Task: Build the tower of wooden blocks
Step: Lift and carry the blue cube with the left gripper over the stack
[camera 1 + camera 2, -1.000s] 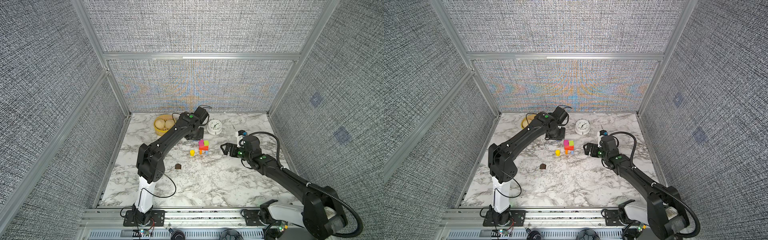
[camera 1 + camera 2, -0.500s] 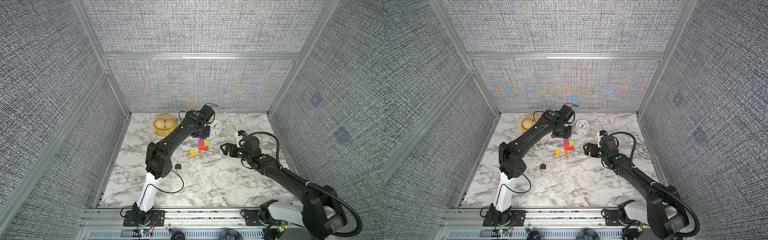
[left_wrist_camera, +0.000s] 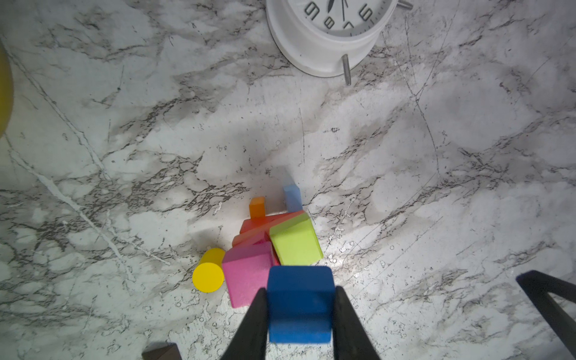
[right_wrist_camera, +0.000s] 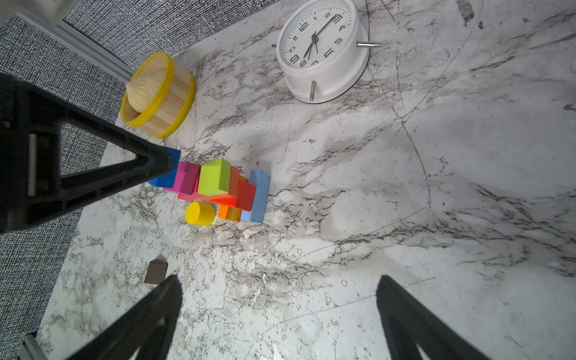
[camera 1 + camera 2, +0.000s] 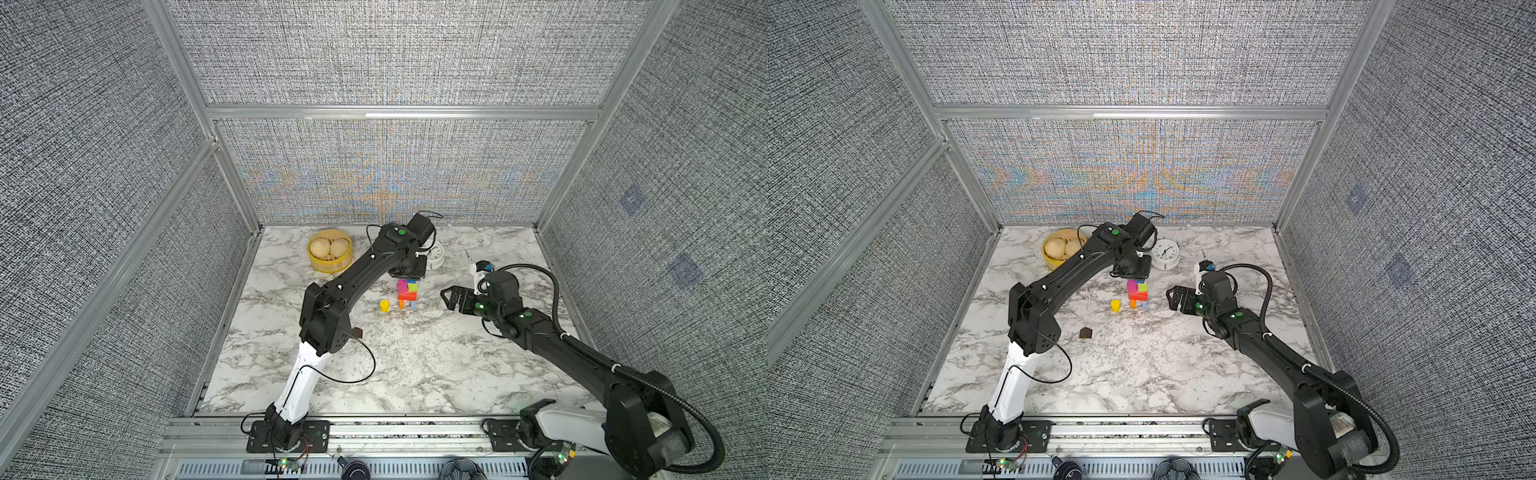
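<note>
White marble-patterned table (image 5: 415, 374) inside grey woven walls. Found narrow multicoloured tower of painted wood blocks (image 5: 407, 294) near table's middle, standing on orange and light-blue legs, with red and orange bricks above, then pink cube (image 3: 246, 274) and green cube (image 3: 294, 243). Saw left hand (image 3: 300, 290) clamped on dark-blue wooden cube (image 3: 299, 308) right at tower's top; could not tell whether resting there. Saw right hand (image 4: 279, 280) spread wide, empty, apart to tower's right. Noted yellow wooden cylinder (image 5: 384, 306) upright just beside legs, brown house-shaped piece (image 5: 1086, 332) apart towards front, yellow steamer basket with buns (image 5: 330, 266) and white round alarm clock (image 5: 1165, 251) at back.
</note>
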